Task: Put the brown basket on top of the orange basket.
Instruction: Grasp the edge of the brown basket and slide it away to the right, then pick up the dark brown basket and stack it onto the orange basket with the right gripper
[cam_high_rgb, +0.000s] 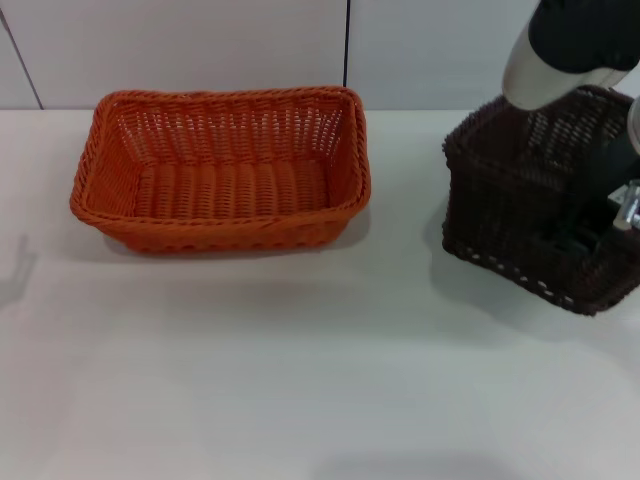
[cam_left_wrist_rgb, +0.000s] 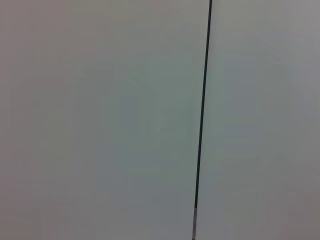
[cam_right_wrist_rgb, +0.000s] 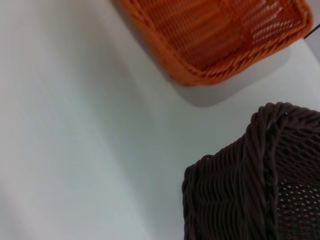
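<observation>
The orange basket (cam_high_rgb: 215, 228) stands upright and empty at the back left of the white table; the right wrist view shows one of its corners (cam_right_wrist_rgb: 200, 70). The brown basket (cam_high_rgb: 500, 205) is at the right edge of the head view, tilted and raised off the table, with its underside edge showing. My right gripper (cam_high_rgb: 605, 215) reaches down inside it from above and holds its near wall; the weave hides most of the fingers. The right wrist view shows the brown basket's rim and side (cam_right_wrist_rgb: 235, 195) close up. The two baskets are apart. My left gripper is out of view.
The white table (cam_high_rgb: 300, 370) stretches in front of and between the baskets. A white wall with a dark vertical seam (cam_high_rgb: 347, 40) stands right behind the table. The left wrist view shows only this wall and seam (cam_left_wrist_rgb: 202, 110).
</observation>
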